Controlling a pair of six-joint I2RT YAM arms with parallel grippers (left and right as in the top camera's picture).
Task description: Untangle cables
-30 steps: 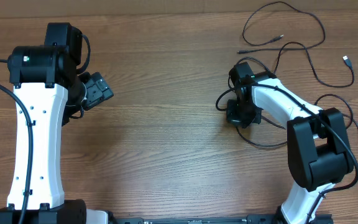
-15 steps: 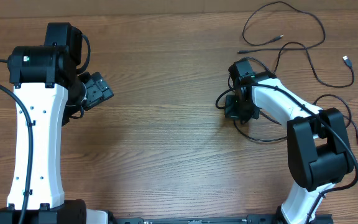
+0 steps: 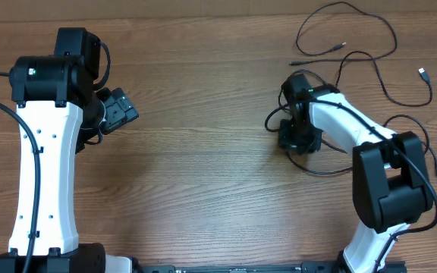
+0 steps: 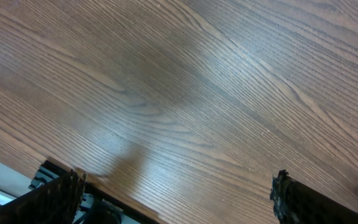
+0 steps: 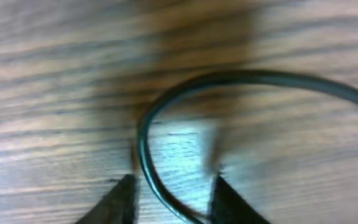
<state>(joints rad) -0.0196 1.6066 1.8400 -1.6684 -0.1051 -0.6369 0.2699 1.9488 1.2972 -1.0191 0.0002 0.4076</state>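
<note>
Few thin black cables [image 3: 347, 26] sprawled flat in loose open loops around the right gripper [image 3: 294, 140]: one big loop out beyond it, another with a silvery plug [image 3: 423, 73] off to its right, and one blurry bend curving right between its fingers [image 5: 120, 199].

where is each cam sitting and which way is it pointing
Overhead: fixed above the table, facing straight down; shows the left arm, right arm, left claw, right claw, and cables on the right side.
Left wrist: on the left arm, angled down at bare wood; its fingertips at the bottom corners.
Right wrist: on the right arm, close above the wood, blurred; its fingertips flank a cable loop.
Shared: overhead and right wrist both show cable at the right claw.
</note>
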